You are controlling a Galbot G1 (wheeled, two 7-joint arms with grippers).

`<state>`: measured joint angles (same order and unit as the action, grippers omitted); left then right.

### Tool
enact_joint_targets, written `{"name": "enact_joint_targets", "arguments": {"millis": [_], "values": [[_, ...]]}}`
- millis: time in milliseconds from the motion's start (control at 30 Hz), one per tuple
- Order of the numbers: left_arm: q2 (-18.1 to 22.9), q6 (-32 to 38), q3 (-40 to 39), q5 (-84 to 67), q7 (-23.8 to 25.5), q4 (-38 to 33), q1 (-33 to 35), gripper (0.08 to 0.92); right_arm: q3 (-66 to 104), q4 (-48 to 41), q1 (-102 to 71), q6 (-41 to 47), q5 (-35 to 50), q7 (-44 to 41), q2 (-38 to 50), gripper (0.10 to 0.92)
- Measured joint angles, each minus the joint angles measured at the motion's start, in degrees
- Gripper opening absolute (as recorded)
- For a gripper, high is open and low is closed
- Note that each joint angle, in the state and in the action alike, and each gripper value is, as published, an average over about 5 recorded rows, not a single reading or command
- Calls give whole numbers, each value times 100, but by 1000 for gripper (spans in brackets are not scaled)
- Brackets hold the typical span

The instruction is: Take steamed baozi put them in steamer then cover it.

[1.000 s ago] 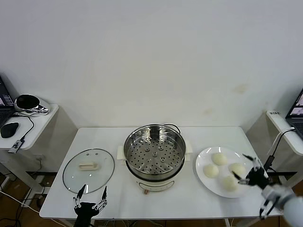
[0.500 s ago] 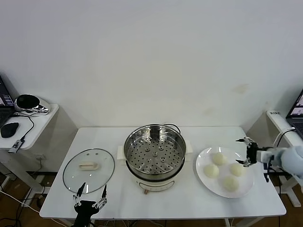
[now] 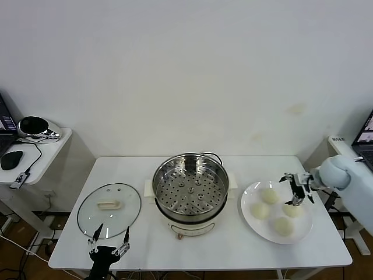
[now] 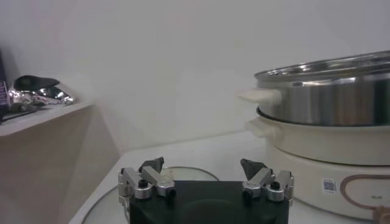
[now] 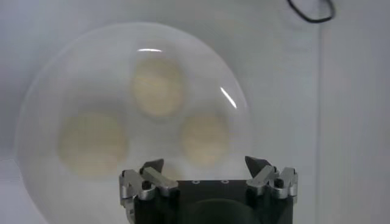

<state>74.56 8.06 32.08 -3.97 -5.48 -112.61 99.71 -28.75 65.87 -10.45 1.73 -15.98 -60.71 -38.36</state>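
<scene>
Several cream-white baozi (image 3: 270,196) lie on a white plate (image 3: 250,197) at the table's right. My right gripper (image 3: 291,189) hovers open over the plate's far right side, above the baozi (image 3: 291,209), holding nothing. In the right wrist view three baozi (image 5: 158,85) lie below the open gripper (image 5: 204,164). The steel steamer (image 3: 190,189) stands uncovered at the centre, its perforated tray bare. The glass cover (image 3: 109,208) lies flat on the table to its left. My left gripper (image 3: 109,239) waits open at the front edge, near the cover (image 4: 183,173).
In the left wrist view the steamer (image 4: 329,103) rises on its white base beside the open left gripper (image 4: 202,165). Side tables flank the white table, the left one holding a mouse (image 3: 11,159) and a shiny object (image 3: 35,127).
My right gripper has come down from the table's front right corner and swung back and left, over the plate. The left gripper has barely shifted.
</scene>
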Motion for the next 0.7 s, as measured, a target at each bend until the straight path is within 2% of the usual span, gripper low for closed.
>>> {"name": "enact_joint_targets", "arguments": {"millis": [400, 700], "values": [[-11, 29, 77, 18, -11, 11, 5, 823, -484, -797, 406, 35, -181, -62, -677, 821], [-18, 22, 112, 26, -15, 15, 8, 823, -559, -1073, 439, 88, -352, -69, -890, 756]]}}
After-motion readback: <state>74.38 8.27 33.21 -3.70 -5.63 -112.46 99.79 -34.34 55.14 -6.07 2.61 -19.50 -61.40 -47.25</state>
